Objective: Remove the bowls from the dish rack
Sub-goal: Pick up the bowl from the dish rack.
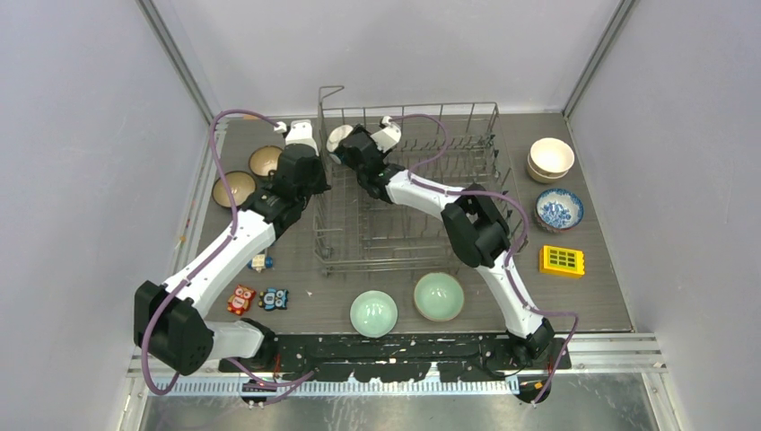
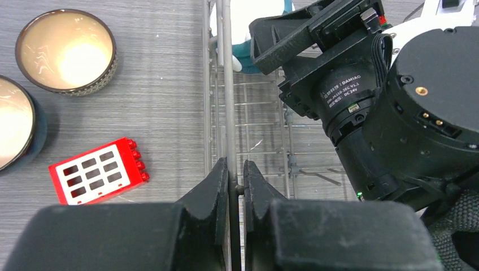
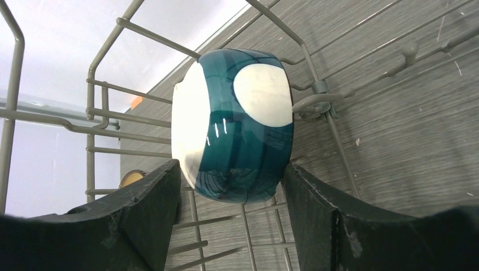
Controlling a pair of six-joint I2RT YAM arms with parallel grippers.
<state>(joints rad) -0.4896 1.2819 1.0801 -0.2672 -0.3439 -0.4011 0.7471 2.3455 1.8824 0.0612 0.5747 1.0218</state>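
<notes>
My right pincer (image 3: 231,167) stands open, with one finger on each side of the dark teal bowl (image 3: 243,135). That bowl sits on its edge in the far left corner of the dish rack (image 1: 395,266). I cannot tell if the fingers touch it. I think they are spread wide so the round bowl fits between them before I squeeze. My left pincer (image 2: 236,172) is shut tight on a wire at the left side of the rack. I guess that is to stop the rack sliding when the bowl comes up. Other bowls sit out on the table (image 1: 601,301): two pale green bowls (image 1: 373,312) near me, two brown bowls (image 1: 266,162) at the far left, and a cream stack (image 1: 550,158) and a blue-and-white bowl (image 1: 559,210) on the right. A yellow block (image 1: 563,260) lies on the right and a red block (image 2: 96,178) just left of the rack. The table is grey with wood lines, and plain pale walls stand around it.
</notes>
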